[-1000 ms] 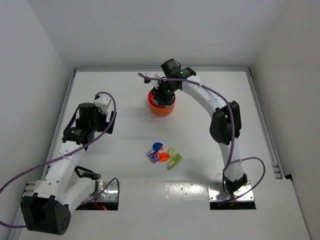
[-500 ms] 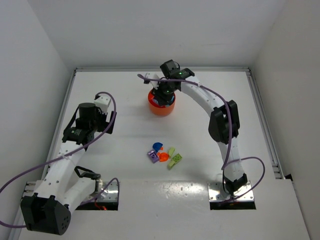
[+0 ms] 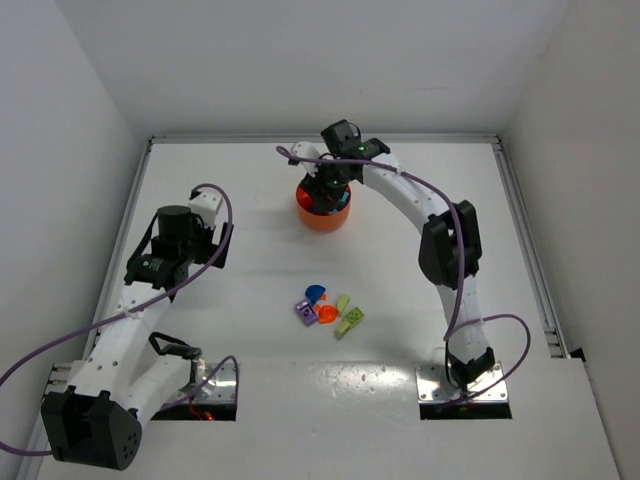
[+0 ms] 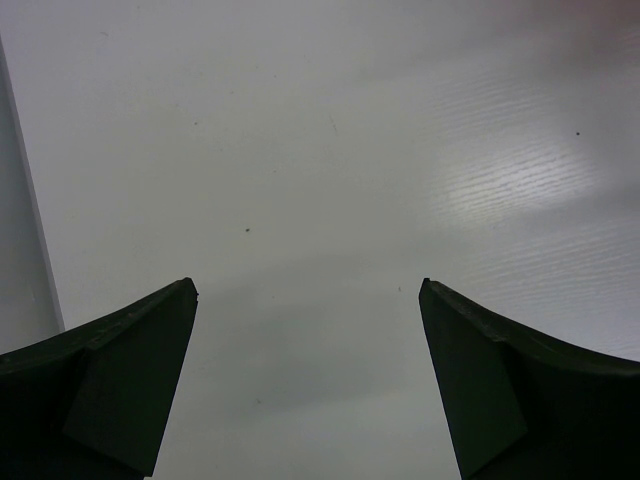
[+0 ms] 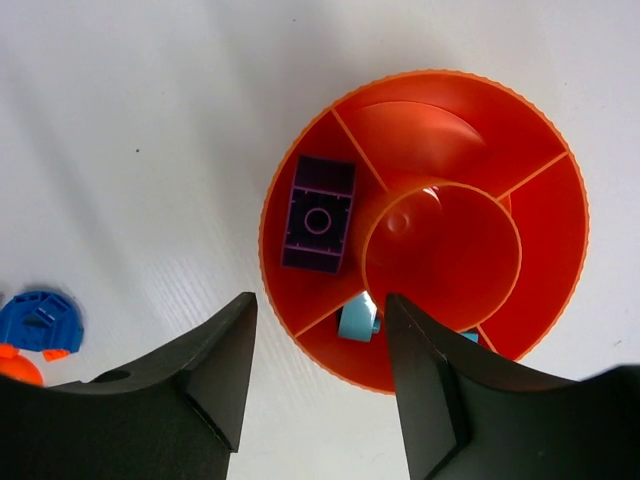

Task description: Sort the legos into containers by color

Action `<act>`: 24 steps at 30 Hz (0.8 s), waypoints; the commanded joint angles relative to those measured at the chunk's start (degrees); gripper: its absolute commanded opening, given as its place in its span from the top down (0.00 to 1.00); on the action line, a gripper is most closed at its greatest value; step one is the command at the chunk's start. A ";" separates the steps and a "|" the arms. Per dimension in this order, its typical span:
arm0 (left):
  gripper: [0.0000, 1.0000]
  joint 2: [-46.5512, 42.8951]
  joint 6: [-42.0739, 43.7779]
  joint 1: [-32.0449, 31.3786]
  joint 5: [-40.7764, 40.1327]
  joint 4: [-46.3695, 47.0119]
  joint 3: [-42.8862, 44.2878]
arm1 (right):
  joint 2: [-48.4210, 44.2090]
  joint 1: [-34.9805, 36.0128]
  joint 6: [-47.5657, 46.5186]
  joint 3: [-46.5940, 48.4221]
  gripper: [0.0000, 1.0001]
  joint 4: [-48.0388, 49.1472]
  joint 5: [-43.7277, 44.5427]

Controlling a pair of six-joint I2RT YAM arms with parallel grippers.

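Observation:
The round orange tray (image 3: 323, 220) stands at the back middle of the table. My right gripper (image 3: 330, 186) hovers over it, open and empty (image 5: 320, 300). In the right wrist view the tray (image 5: 440, 110) has a purple brick (image 5: 318, 215) lying in one wedge. A teal piece (image 5: 357, 318) lies in the wedge beside it, just below my fingers, and another teal bit (image 5: 468, 338) peeks out by the right finger. The loose legos sit mid-table: blue (image 3: 315, 293), purple (image 3: 304, 311), orange (image 3: 326, 314) and two yellow-green (image 3: 350, 320). My left gripper (image 4: 307, 285) is open over bare table.
The left arm (image 3: 175, 240) stays on the left side, well away from the tray and the pile. A raised rail (image 3: 520, 220) borders the table on the right, and white walls close in behind and at both sides.
My right gripper's jaws have widened above the tray. The left arm and the pile of legos have not moved.

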 commanded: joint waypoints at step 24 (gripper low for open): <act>0.21 8.84 43.42 -39.03 30.10 -15.35 5.41 | -37.84 -16.01 24.87 -36.95 0.52 10.89 -10.05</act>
